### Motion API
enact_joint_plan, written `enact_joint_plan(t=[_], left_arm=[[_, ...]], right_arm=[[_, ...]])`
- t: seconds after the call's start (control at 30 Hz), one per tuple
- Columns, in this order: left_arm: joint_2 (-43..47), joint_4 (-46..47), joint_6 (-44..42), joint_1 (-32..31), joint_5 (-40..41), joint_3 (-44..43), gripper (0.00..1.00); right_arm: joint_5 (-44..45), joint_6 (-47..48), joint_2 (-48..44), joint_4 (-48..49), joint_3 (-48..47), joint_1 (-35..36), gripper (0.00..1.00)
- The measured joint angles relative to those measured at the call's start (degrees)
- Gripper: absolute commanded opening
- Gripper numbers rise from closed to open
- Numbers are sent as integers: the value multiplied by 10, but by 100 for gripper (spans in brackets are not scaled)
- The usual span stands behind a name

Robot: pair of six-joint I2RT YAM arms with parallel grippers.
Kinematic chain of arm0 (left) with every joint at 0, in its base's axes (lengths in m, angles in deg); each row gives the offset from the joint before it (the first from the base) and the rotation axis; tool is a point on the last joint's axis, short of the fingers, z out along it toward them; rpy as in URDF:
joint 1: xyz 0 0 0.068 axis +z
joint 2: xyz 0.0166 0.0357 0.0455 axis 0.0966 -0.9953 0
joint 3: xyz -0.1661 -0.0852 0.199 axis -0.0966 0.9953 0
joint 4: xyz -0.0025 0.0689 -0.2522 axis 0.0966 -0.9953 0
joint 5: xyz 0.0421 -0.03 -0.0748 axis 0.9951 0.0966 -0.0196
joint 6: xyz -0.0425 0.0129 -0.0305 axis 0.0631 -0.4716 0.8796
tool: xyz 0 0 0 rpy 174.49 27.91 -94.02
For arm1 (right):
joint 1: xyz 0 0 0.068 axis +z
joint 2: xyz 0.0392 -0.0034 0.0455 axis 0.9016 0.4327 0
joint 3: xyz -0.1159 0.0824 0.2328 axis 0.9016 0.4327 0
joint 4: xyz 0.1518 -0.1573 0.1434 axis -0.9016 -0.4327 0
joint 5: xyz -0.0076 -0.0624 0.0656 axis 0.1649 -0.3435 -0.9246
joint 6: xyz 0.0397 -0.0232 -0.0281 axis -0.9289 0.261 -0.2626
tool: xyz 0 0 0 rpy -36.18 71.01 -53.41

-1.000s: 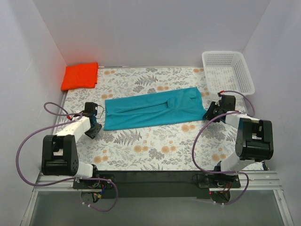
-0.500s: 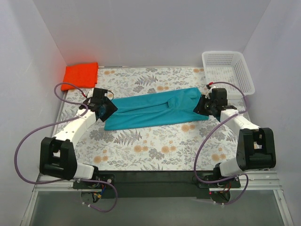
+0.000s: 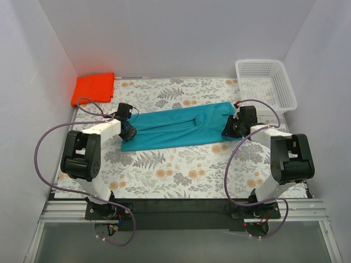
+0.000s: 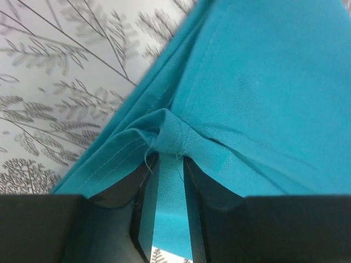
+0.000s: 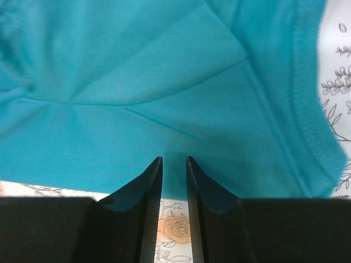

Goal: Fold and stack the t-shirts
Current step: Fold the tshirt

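Two claws at work: left claw pinching a bunched corner of teal shirt; right claw nearly closed over opposite edge, grip impossible to tell. Stretched between both on flowered worktop. Folded orange shirt far left, basket far right, white walls around.

Top view high, looking down; both wrist views close on teal shirt, shared by all three.

White-and-black arms, apparently purple cables
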Motion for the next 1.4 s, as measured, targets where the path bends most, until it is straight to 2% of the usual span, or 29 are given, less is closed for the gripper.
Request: enact_joint_plan(t=[0.23, 0.37, 0.53, 0.63, 0.73, 0.8, 0.93, 1.03, 1.13, 1.27, 1.4], left_arm=[[3, 14, 54, 74, -9, 11, 24], [26, 37, 70, 82, -25, 43, 26], [108, 49, 79, 85, -64, 131, 29], [191, 30, 80, 86, -102, 202, 31], [296, -22, 80, 79, -142, 266, 35], [359, -69, 81, 52, -162, 293, 45], [419, -130, 75, -9, -192, 277, 59], [414, -159, 45, -14, -172, 213, 62], [374, -147, -5, -14, -135, 125, 61], [275, -90, -73, -14, -95, 55, 54], [157, -40, -122, -14, -88, 35, 52]], right_arm=[[13, 10, 17, 24, 12, -1, 30], [3, 10, 42, 29, -12, -2, 30], [-5, 15, 116, 28, -98, -2, 30], [-13, 16, 172, 25, -168, -1, 30], [-24, 18, 218, 21, -233, 2, 31], [-30, 23, 244, 12, -276, 5, 31], [-46, 26, 255, 6, -306, 13, 33], [-56, 18, 238, -1, -301, 23, 33], [-61, -3, 184, 5, -258, 42, 33], [-63, -49, 102, 45, -176, 75, 32], [-72, -94, 89, 85, -128, 93, 31]])
